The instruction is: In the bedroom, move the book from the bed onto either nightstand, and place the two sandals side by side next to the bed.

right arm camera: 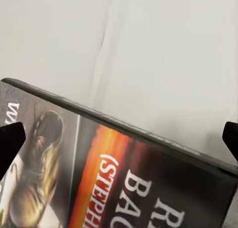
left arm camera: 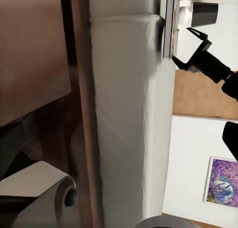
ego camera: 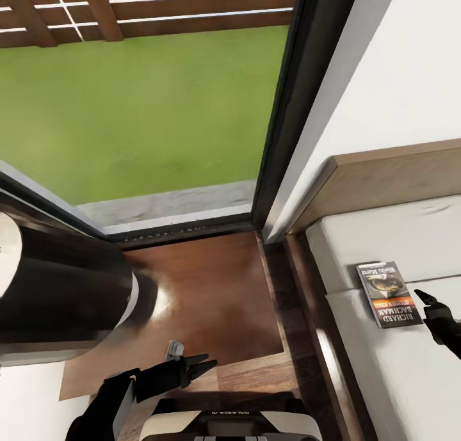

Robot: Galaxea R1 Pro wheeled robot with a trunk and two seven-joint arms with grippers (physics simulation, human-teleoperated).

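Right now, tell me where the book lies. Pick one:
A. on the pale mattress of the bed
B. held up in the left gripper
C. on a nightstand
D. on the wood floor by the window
A: the book lies flat on the bare mattress of the bed, with the open right gripper at its edge.

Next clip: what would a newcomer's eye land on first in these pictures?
First, the bright green grass behind the tall black-framed window, across the upper head view. Next, the small paperback with an orange band and white lettering, flat on the pale grey-white mattress at right, with the open right claw at its edge. The bulky black and white cylinder looms at left.
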